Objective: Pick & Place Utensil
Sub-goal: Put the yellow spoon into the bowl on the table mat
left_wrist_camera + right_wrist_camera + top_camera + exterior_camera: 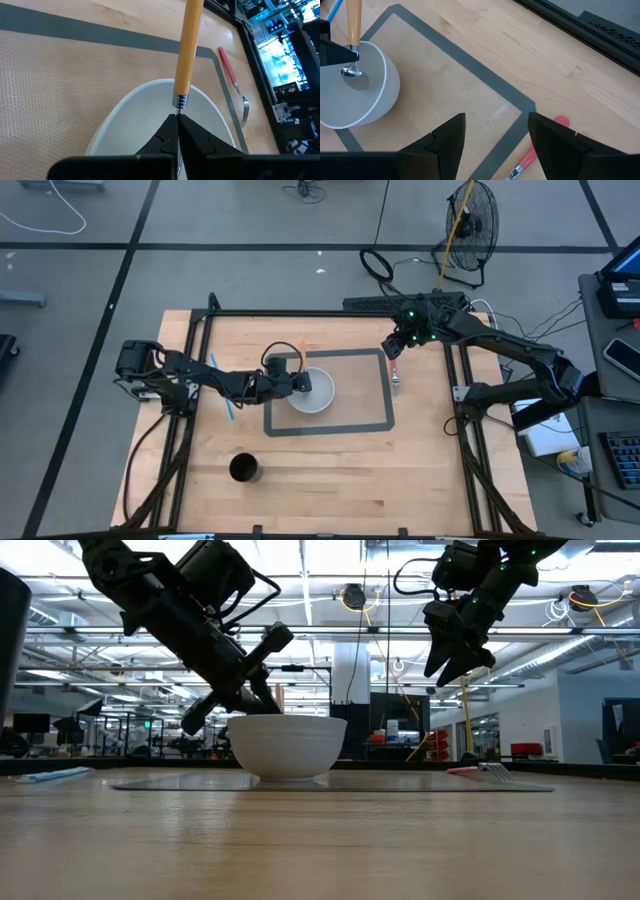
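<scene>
The left gripper is clamped on the metal neck of a spoon over the bowl, the orange handle running away from the fingers, its scoop inside the bowl. The right gripper is held spread above the mat corner, nearer the fork, whose red handle lies just outside the mat edge.

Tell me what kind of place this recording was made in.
Probably an open lab or workshop: bare grey floor with a standing fan, loose cables, and exposed ceiling lights and pipes behind the table.
</scene>
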Controlling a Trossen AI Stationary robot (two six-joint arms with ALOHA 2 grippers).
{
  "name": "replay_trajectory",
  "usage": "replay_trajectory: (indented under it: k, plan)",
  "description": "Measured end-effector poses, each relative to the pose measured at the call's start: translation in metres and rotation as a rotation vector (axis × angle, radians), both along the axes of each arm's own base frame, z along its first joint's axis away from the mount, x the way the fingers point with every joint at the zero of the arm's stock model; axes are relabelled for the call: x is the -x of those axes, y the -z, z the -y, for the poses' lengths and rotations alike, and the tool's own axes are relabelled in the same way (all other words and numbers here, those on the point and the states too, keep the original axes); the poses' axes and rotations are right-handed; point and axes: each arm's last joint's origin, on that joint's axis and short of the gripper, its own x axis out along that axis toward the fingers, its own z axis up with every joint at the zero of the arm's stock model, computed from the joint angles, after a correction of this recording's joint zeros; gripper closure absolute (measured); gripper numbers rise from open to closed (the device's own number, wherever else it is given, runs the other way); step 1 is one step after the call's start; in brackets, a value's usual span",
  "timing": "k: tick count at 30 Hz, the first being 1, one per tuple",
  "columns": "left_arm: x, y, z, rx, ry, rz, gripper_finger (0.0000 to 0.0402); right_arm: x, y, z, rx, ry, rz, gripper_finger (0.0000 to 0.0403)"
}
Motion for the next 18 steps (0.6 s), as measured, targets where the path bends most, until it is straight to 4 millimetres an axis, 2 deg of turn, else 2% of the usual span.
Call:
replay_trajectory:
  k: [8,18]
  plan:
    - [0.0001,0.0001,-0.0013,-0.001,-0.005,-0.001,0.0388,0.0,0.0,0.0001,0.0,0.0,0.0,0.0193]
    - [0.0001,0.0001,-0.0013,-0.001,-0.005,-0.001,0.0335,0.0,-0.0001,0.0001,0.0,0.0,0.0,0.0193]
